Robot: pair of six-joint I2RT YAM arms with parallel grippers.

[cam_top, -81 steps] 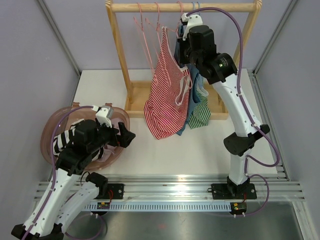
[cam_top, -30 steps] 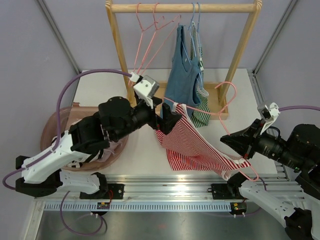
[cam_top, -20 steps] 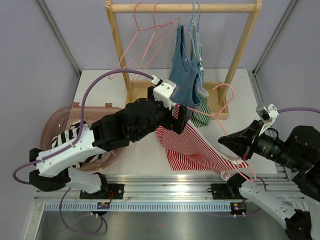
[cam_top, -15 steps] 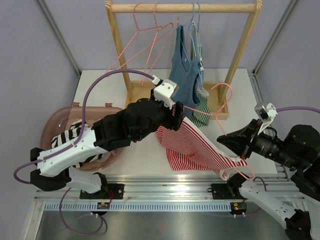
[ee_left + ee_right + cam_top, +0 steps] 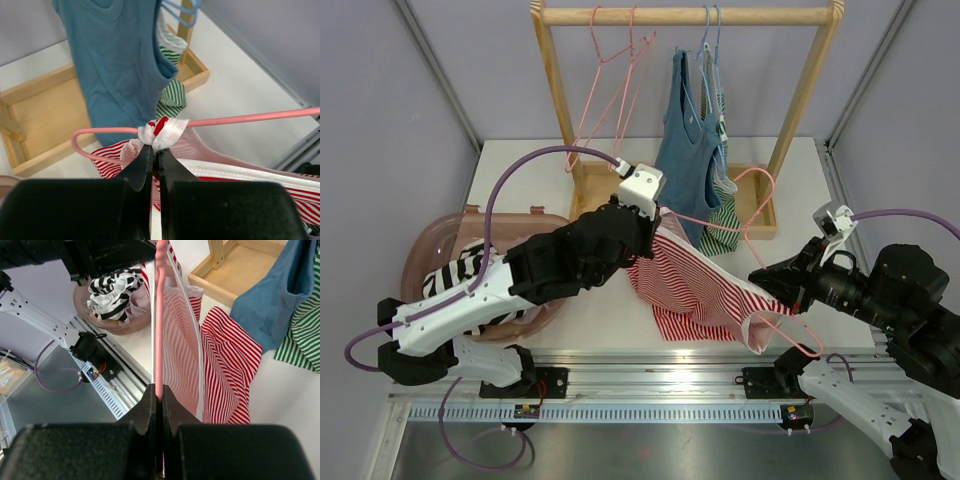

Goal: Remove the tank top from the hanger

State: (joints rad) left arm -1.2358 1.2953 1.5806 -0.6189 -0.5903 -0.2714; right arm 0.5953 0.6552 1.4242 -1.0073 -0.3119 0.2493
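Observation:
The red-and-white striped tank top (image 5: 695, 295) hangs on a pink wire hanger (image 5: 720, 222) held in the air between the two arms, in front of the rack. My left gripper (image 5: 655, 212) is shut on the bunched white-edged strap (image 5: 165, 131) where it wraps the hanger's end (image 5: 100, 131). My right gripper (image 5: 765, 283) is shut on the hanger's other side; in the right wrist view the pink wire (image 5: 161, 315) runs straight out of its closed jaws (image 5: 158, 388), with the striped cloth (image 5: 225, 355) draped beside it.
A wooden rack (image 5: 685, 15) at the back carries a blue tank top (image 5: 685, 140), a green striped top (image 5: 720, 225) and empty pink hangers (image 5: 610, 80). A pink basin (image 5: 420, 260) at the left holds a black-and-white striped garment (image 5: 455, 270). A metal rail (image 5: 660, 375) runs along the near edge.
My left gripper reached in open, then shut on the tank top's strap at the hanger's end. The right gripper kept its hold on the hanger and moved well forward from the rack and to the right.

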